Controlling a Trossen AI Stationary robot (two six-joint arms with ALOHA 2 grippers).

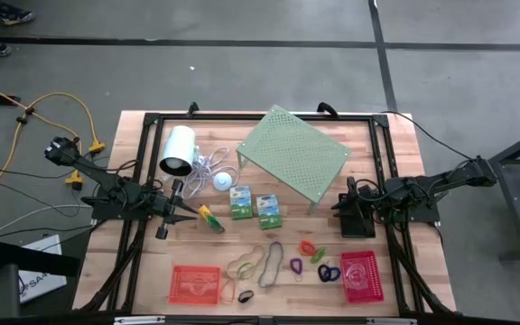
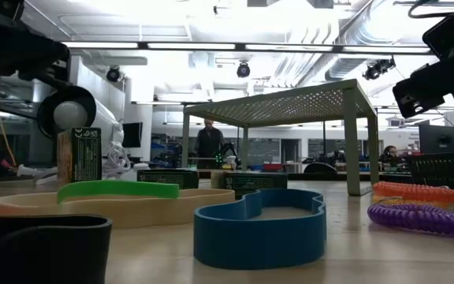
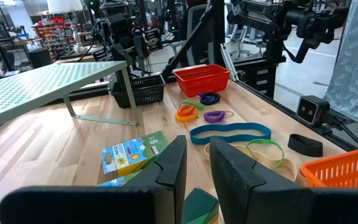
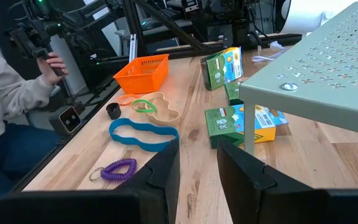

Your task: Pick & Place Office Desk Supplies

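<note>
Two jaws apart: left gripper [image 1: 190,215] beside small box standing diagonal; right gripper [image 1: 343,207] idle.

Table [image 1: 395,271]: pale wood planks, visible grain, low satin sheen.

Shelf [image 1: 293,153], between the two grippers: thin perforated sheet metal, pale green painted, matt; a bright screw head shows on its edge in the right wrist view.

Boxes [image 1: 240,202], just ahead of the left gripper [image 3: 194,177]: printed cardboard, lightly glossy.

Blue band [image 4: 143,134], ahead of the right gripper [image 4: 197,168]: smooth matt rubber. Tan band [image 4: 160,112] beyond it, same look.

Purple coil [image 4: 117,168] near the right fingers [image 4: 163,168]: ribbed, shiny plastic.

Orange basket [image 4: 142,71], far from the right gripper: plastic mesh, slightly glossy.

Both grippers' fingers: dark, matt, smooth plastic-like faces.

White cylinder [image 1: 178,149] beside the left gripper: smooth, faint sheen.
</note>
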